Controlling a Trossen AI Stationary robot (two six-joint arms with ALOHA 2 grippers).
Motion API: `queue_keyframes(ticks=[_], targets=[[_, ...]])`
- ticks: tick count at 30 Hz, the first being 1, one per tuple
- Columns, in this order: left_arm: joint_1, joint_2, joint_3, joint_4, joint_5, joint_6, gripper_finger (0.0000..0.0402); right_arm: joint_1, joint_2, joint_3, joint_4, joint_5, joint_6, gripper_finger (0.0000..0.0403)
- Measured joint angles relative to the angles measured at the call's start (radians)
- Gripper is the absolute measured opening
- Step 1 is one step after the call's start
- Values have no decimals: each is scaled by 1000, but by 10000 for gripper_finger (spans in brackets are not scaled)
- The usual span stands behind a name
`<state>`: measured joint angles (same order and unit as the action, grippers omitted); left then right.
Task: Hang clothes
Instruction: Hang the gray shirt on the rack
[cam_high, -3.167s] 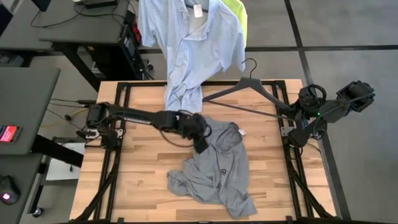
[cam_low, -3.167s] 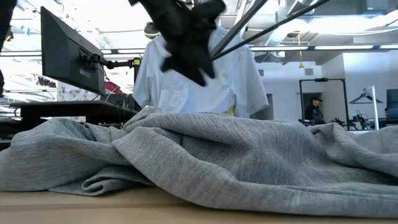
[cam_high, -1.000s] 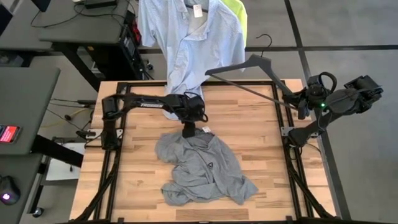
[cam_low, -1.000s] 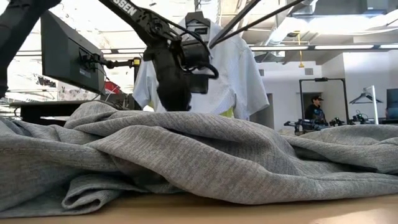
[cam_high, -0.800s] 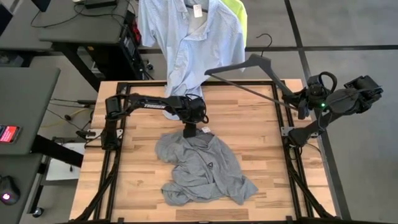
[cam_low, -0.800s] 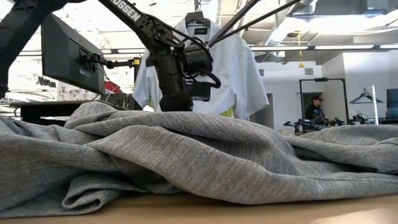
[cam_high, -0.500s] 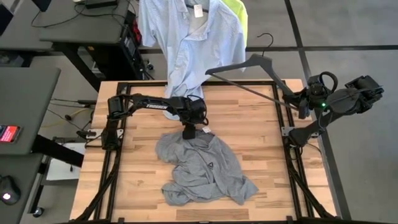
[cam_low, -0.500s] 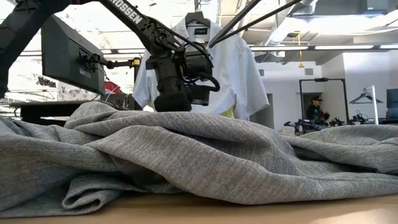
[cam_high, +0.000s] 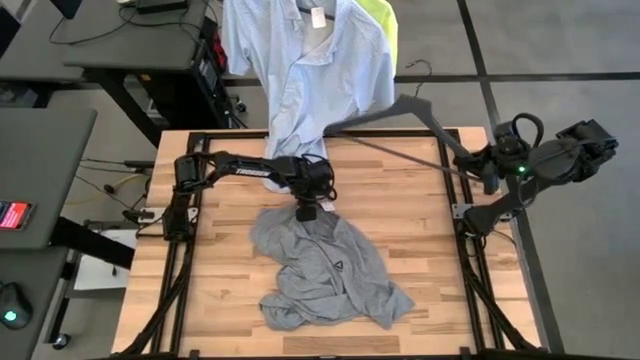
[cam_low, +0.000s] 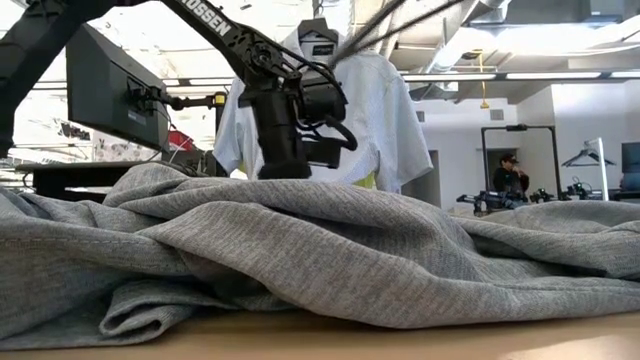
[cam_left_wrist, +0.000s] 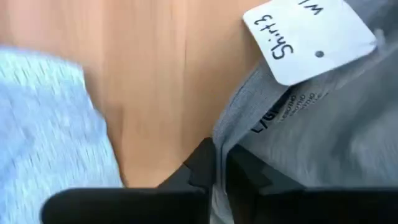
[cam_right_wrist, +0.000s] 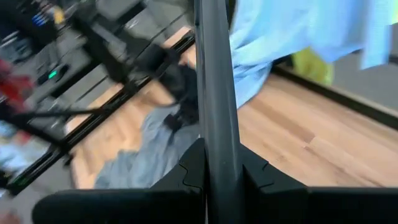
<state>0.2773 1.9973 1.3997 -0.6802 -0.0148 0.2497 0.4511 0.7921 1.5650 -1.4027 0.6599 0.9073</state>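
Note:
The grey T-shirt (cam_high: 325, 268) lies crumpled on the wooden table (cam_high: 420, 215), with a white tag (cam_left_wrist: 308, 37) at its collar. My left gripper (cam_high: 307, 211) stands at the far end of the shirt, shut on the collar. In the low view the shirt hides its fingertips. My right gripper (cam_high: 479, 165) at the table's right edge is shut on a dark hanger (cam_high: 400, 128), held above the far right of the table. The pale blue shirt (cam_high: 310, 70) hangs beyond the far edge, its hem on the table. The neon-yellow T-shirt (cam_high: 386, 22) hangs behind it. My left gripper pinches the collar's edge (cam_left_wrist: 225, 134) of the grey T-shirt between its two fingers (cam_left_wrist: 200, 163), beside the tag. It comes from above, pointing down. The shirt lies on the table, slack. My right gripper pinches the hanger at its right corner (cam_high: 468, 160), the bar (cam_right_wrist: 214, 118) running out between the two fingers (cam_right_wrist: 252, 177). It comes level from the table's right side. The hanger is lifted clear of the table and reaches left toward the pale blue shirt.
Black frame rails (cam_high: 195, 200) run along the table's left and right sides. A desk with a monitor (cam_low: 110, 90) stands to the left. A person (cam_low: 510, 175) is far off in the room. Bare wood lies right of the grey shirt.
My left gripper has come down to the grey T-shirt's collar and closed on it. The hanger in my right gripper has swung, its free end rising away from the table; it shows blurred.

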Motion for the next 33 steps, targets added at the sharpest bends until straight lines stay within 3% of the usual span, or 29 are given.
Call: queue_keyframes(ticks=[8,18,33], targets=[[22,-152,28,-207,116,76,1,0,32,168,-1,-90,-158,25],[103,-333,30,-219,178,-4,0,0,39,201,-5,-182,-210,25],[177,-354,65,-253,216,-124,0,0,252,197,-133,-252,-174,25]])
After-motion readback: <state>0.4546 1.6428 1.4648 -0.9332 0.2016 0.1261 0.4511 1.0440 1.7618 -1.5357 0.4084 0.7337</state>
